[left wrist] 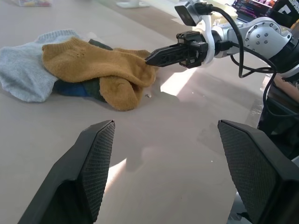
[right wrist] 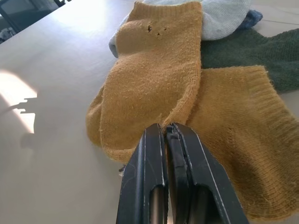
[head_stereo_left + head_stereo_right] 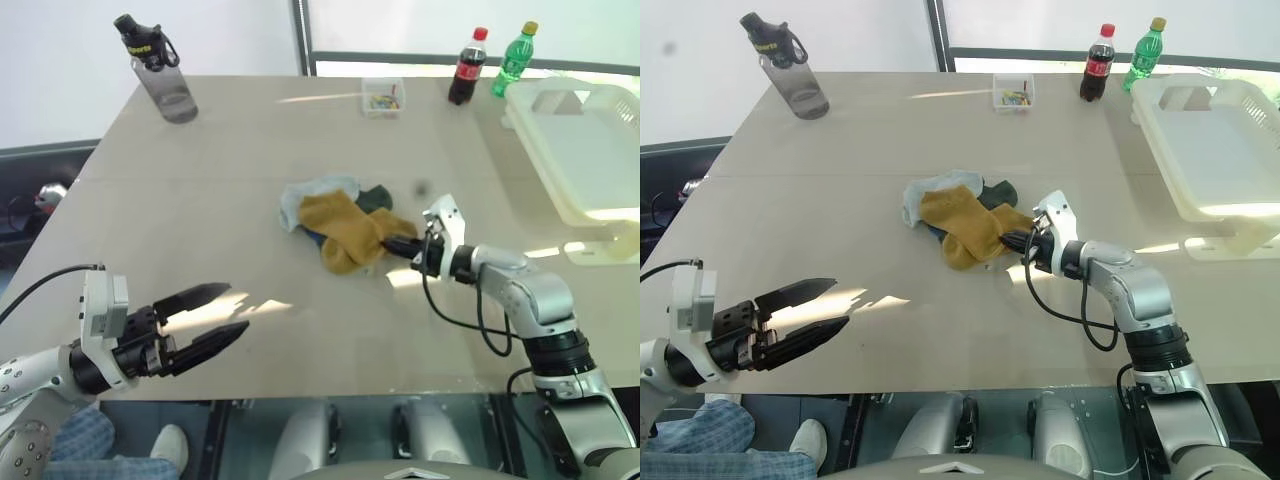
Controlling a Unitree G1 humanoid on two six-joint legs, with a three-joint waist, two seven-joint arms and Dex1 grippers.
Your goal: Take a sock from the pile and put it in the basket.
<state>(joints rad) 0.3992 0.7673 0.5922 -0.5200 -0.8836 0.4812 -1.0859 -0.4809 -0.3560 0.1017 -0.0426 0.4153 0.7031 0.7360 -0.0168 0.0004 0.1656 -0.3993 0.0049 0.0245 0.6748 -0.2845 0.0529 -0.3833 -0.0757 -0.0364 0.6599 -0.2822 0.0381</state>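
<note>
Mustard-yellow wool is sitting on top of the pile [image 3: 340, 222] near the middle of the table [image 3: 200, 190] in the left eye view, with light blue, dark green and bright blue socks peeking out beneath it. From the pile, the basket [image 3: 590, 160] is lying at about two o'clock, well apart at the table's right edge, so the carry is probably going to be up and to the right. The right gripper [image 3: 398, 246] is reaching in from about four o'clock and meeting the yellow sock [image 3: 345, 232] at its near edge, a sensible place to pinch since that sock is lying uppermost and free. The left gripper [image 3: 215, 315] is hovering low at about seven o'clock of the pile, fingers spread wide, apparently waiting out of the way. A grey water bottle [image 3: 160, 70], a small clear box [image 3: 383, 97], a cola bottle [image 3: 466, 66] and a green bottle [image 3: 514, 60] are standing along the far edge, clear of the route. In the left wrist view the right gripper's tips are pressing together into a fold of the yellow sock. In the right wrist view the two black fingers [image 2: 149, 172] are lying flush against each other with the sock's edge caught at their tips; the grip looks thin, so it may slip when lifted.
</note>
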